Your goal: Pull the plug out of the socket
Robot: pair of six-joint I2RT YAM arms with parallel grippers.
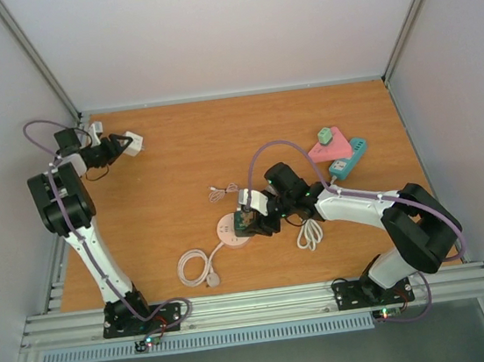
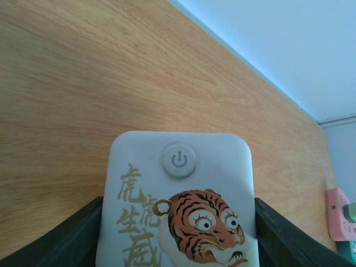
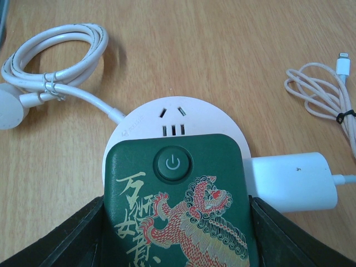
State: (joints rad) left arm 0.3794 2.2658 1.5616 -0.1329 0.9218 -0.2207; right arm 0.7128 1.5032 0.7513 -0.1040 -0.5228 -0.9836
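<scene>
A round white socket (image 1: 228, 229) lies mid-table, and the right wrist view shows its slots (image 3: 167, 119). A dark green plug block (image 3: 178, 206) with a power button and a lion print covers the socket's near half. My right gripper (image 3: 177, 236) is shut on the block's two sides, also visible in the top view (image 1: 249, 222). I cannot tell whether the block is seated in the socket or just above it. A white charger (image 3: 292, 182) sticks out at the socket's back. At the far left, my left gripper (image 1: 125, 146) is shut on a white tiger-print block (image 2: 181, 206), held over the wood.
The socket's coiled white cord (image 1: 195, 266) lies toward the front. A thin bundled cable (image 1: 224, 190) lies behind the socket and another (image 1: 309, 235) under the right arm. Pink (image 1: 329, 147) and teal (image 1: 350, 159) power strips sit at the right. Walls enclose the table.
</scene>
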